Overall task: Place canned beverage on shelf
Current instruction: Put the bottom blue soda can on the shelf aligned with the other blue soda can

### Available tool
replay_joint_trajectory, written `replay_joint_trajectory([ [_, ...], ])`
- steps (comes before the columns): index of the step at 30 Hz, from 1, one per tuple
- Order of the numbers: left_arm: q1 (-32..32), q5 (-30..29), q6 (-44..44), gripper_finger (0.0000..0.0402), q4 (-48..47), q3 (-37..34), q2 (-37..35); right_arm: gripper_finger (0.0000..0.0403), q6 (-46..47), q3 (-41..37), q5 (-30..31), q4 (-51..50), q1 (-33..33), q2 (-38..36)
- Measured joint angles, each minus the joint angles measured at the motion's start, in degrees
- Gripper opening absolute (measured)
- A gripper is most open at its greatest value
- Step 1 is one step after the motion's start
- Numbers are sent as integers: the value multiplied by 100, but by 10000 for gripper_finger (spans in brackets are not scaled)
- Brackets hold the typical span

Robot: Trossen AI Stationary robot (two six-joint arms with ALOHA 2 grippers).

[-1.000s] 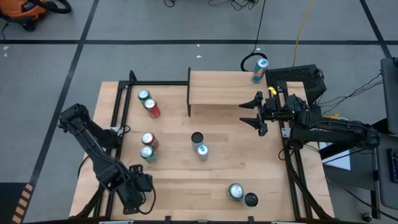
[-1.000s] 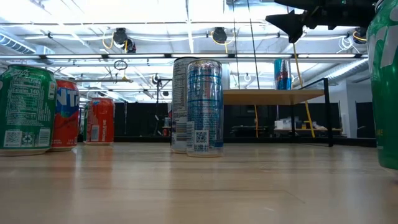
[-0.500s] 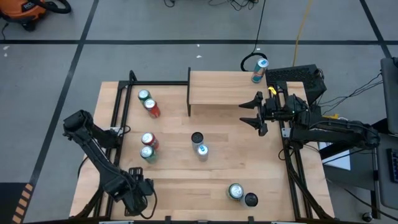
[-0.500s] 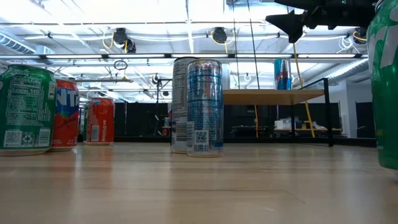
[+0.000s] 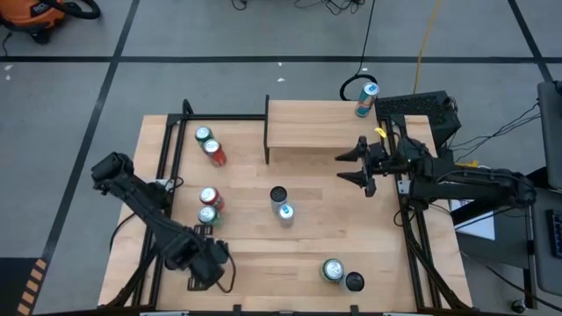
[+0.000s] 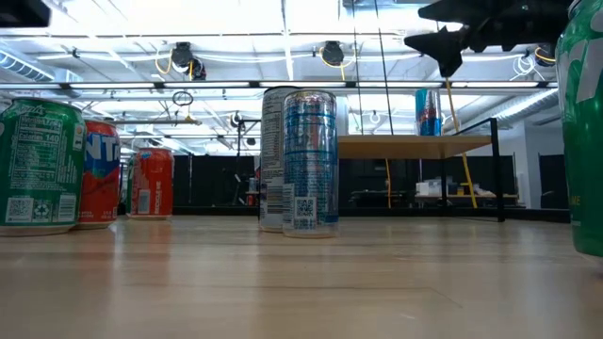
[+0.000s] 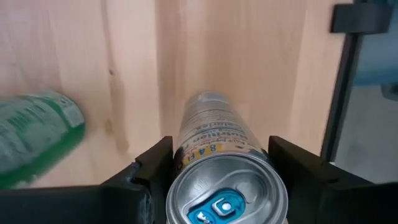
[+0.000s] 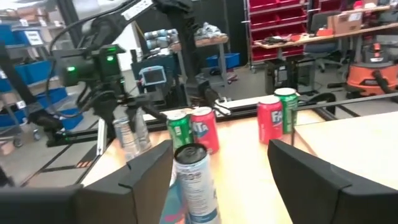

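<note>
Top-down, 12 o'clock = far edge of the large wooden tabletop (image 5: 255, 254).

Shelf (image 5: 307, 123), a small light wood plank top on thin black legs, stands at 12–1 o'clock. One blue and silver drink can (image 5: 367, 98) stands upright at its far right corner; in the low view it (image 6: 428, 111) rests on the plank.

Right gripper (image 5: 351, 165): at 2 o'clock, just off the shelf's right front corner, raised above the table. Fingers wide, nothing between them.

Left gripper (image 5: 209, 263): at 7 o'clock, near the front edge. Fingers (image 7: 155, 168) apart. In its wrist view a slim silver can with a blue tab (image 7: 225, 186) shows between them; contact cannot be told, and from above the gripper hides the can.

On the table, all upright:
- green can (image 5: 204, 134) and red can (image 5: 214, 153), 10 o'clock
- red can (image 5: 209, 197) touching green can (image 5: 209, 216), 9 o'clock
- dark-topped can (image 5: 278, 193) beside a slim blue-tabbed can (image 5: 285, 212), centre
- green can (image 5: 332, 270) beside a black can (image 5: 354, 281), 5 o'clock
</note>
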Motion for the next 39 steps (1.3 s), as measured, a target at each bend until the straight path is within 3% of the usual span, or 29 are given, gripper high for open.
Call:
replay_joint_trajectory([
  [12,993,-53,223,220,-250,182,-512,231,-219,0,474,-37,590,36],
  [17,1389,-361,364,217,-421,845,-733,231,-410,0,573,9,734,176],
  [22,1864,-576,370,217,-852,1695,-755,231,-61,0,-4,654,849,537],
  [26,2390,-585,468,217,-915,2192,-757,231,106,38,-21,1153,908,943],
  [32,3224,-656,610,217,-785,2578,-755,247,-604,491,685,1059,1027,1603],
  [39,4001,-486,1069,217,-370,2756,-755,284,-1147,1525,741,857,1152,2409],
])
